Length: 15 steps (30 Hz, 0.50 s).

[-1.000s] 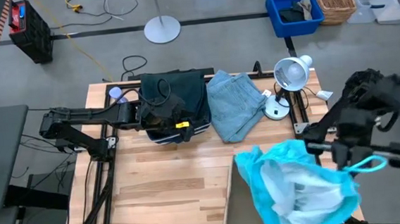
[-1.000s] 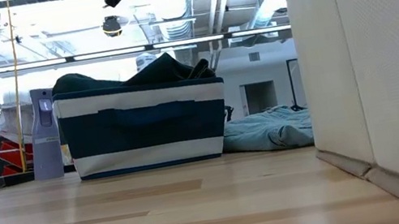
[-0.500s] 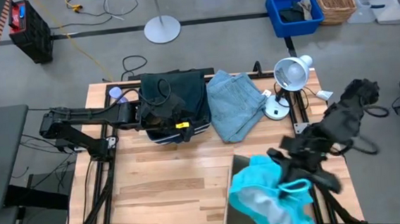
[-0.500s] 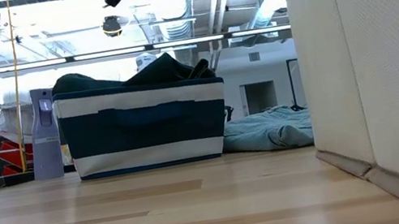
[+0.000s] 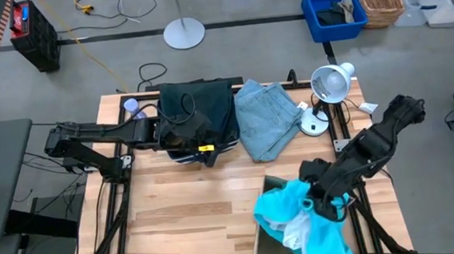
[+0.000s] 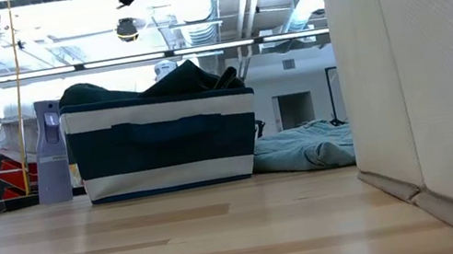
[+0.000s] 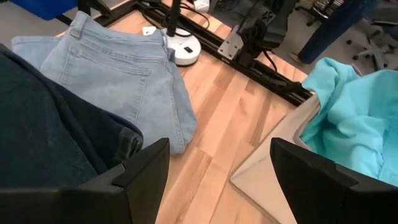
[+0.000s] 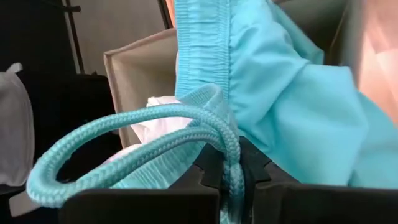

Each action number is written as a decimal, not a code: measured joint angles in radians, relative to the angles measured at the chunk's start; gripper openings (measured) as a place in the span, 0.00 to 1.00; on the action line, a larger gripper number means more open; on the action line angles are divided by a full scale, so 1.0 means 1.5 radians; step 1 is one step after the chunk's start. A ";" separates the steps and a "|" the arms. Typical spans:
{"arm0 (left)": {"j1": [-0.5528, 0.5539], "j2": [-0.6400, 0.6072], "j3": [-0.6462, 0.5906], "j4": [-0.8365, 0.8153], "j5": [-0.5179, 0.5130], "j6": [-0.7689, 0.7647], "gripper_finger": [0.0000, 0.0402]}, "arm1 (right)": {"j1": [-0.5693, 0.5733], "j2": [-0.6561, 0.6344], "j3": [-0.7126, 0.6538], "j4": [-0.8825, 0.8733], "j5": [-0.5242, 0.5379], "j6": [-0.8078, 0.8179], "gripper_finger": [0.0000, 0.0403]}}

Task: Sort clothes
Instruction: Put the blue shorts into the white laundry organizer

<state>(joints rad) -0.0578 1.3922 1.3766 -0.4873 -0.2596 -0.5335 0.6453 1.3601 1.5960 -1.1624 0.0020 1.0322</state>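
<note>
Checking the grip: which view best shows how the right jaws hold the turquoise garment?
The right wrist view: the turquoise garment has its drawstring pinched in the shut right gripper. The high view shows it bunched over the beige box; the left wrist view, only fabric; the low view, nothing.

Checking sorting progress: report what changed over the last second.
The right gripper swung in from the table's right edge, carrying the turquoise garment by its drawstring down over the beige box, where it bunched smaller. The open left gripper, jeans and striped bin stayed put.
</note>
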 joint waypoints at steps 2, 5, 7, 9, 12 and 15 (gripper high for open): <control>0.000 0.000 0.000 0.000 0.011 0.008 0.68 | 0.000 0.023 0.001 0.008 -0.001 0.003 0.08; 0.000 0.000 0.000 0.000 0.013 0.009 0.68 | 0.000 0.069 0.001 0.008 -0.006 0.005 0.14; 0.000 0.000 0.000 0.000 0.013 0.011 0.68 | -0.003 0.097 0.000 0.012 -0.026 0.005 0.21; 0.000 0.000 0.000 0.000 0.013 0.012 0.68 | -0.004 0.121 0.000 0.018 -0.046 0.005 0.29; 0.000 0.000 0.000 0.000 0.013 0.012 0.68 | -0.004 0.147 0.000 0.028 -0.058 0.005 0.43; 0.000 0.000 0.000 0.000 0.028 0.012 0.68 | -0.004 0.149 0.008 0.038 -0.059 -0.003 0.55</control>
<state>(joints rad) -0.0578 1.3922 1.3766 -0.4877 -0.2177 -0.5156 0.6388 1.5837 1.6073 -1.1054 -0.0864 1.0271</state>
